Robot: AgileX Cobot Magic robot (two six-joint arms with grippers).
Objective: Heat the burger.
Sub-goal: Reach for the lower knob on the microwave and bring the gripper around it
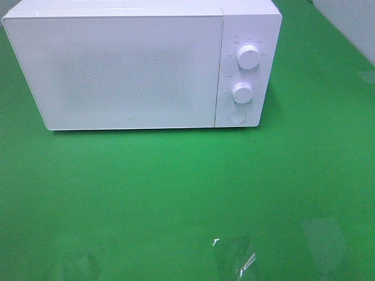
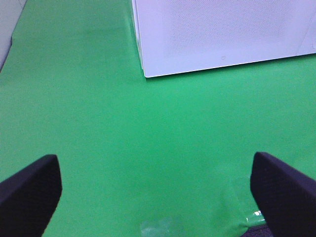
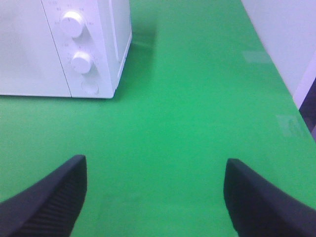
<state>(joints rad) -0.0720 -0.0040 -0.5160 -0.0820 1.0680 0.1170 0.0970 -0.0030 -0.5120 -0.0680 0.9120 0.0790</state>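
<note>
A white microwave oven (image 1: 129, 70) stands at the far side of a bright green worktop (image 1: 176, 187), seen from a high camera. Its door (image 1: 117, 70) is shut and frosted, so nothing inside can be made out. The burger shows in none of the three views, and where it lies relative to either hand cannot be told.

On the oven's right-hand panel sit an upper dial (image 1: 249, 57), a lower dial (image 1: 242, 92) and, under them, a round button (image 1: 237, 116).

The left wrist camera shows the left hand (image 2: 158, 197) with its two black fingers (image 2: 29, 197) spread wide and holding nothing. It hangs over bare green worktop, well short of the oven's left front corner (image 2: 145, 74).

The right wrist camera shows the right hand (image 3: 158, 202), its dark ribbed fingers (image 3: 49, 202) also set wide apart and holding nothing. It faces the oven's dial panel from well apart, with open green surface between.

A shiny clear patch (image 1: 234, 257) lies on the worktop near the front edge. A pale wall (image 3: 281, 39) borders the worktop on the right.
</note>
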